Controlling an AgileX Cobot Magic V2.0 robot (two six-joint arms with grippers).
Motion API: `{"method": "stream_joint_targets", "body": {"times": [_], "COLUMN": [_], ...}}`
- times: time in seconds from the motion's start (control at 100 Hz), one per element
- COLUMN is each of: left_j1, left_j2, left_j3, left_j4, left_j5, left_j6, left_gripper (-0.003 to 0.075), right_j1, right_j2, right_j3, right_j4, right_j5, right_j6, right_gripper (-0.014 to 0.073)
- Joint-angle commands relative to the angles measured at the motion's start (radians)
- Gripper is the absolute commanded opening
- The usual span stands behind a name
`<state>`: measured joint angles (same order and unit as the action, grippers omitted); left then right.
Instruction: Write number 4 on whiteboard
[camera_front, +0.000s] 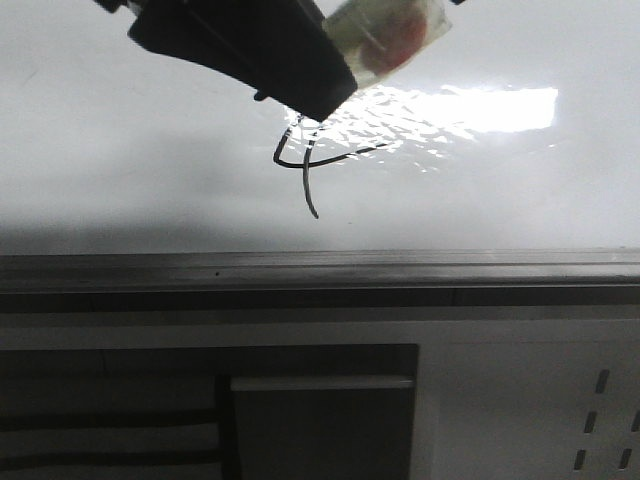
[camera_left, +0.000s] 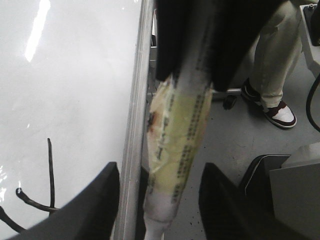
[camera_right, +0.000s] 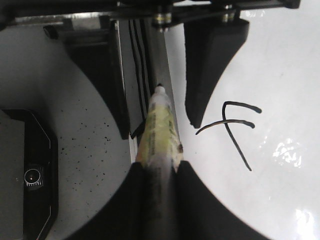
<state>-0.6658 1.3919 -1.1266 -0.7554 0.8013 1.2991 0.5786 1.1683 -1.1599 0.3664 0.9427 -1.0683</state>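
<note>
Hovering high and to the side of number 4 (camera_front: 308, 170) — right gripper (camera_front: 318, 108), clamped on marker (camera_right: 157, 130)

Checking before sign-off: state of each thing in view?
Small black hand-drawn number 4: drawn on board.
Large glossy white-grey whiteboard: bears only that figure.
Yellow-taped marker: clamped, nib bare.
Right fingers: shut on marker.
Left fingers: open, astride marker.

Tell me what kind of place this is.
Probably a robotics lab or test workshop: a large glossy whiteboard with a grey metal ledge, a speckled grey concrete floor, and a bystander's maroon-and-white sneaker beside dark equipment.
</note>
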Motion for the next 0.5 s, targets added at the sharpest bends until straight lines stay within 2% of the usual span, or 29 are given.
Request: {"method": "stream_joint_targets", "body": {"times": [0.0, 0.12, 0.31, 0.38, 0.49], "left_j1": [-0.007, -0.007, -0.007, -0.007, -0.007], "left_j2": [-0.025, -0.025, -0.025, -0.025, -0.025], "left_j3": [-0.033, -0.033, -0.033, -0.033, -0.033], "left_j4": [-0.038, -0.038, -0.038, -0.038, -0.038], "left_j5": [-0.025, -0.025, -0.026, -0.026, -0.026], "left_j6": [0.000, 0.000, 0.000, 0.000, 0.000], "left_gripper": [0.0249, 0.0124, -0.0001, -0.0020, -0.0020], "right_j1": [0.000, 0.000, 0.000, 0.000, 0.000], "right_j2": [-0.022, -0.020, -0.005, -0.003, -0.003], "right_j3": [-0.034, -0.034, -0.034, -0.034, -0.034], "right_j4": [0.018, 0.025, 0.025, 0.025, 0.025], "right_j5": [-0.034, -0.032, -0.030, -0.030, -0.029], "right_j6": [-0.012, -0.012, -0.012, -0.012, -0.005], "right_gripper": [-0.0036, -0.0036, -0.0020, 0.0041, 0.0236]}}
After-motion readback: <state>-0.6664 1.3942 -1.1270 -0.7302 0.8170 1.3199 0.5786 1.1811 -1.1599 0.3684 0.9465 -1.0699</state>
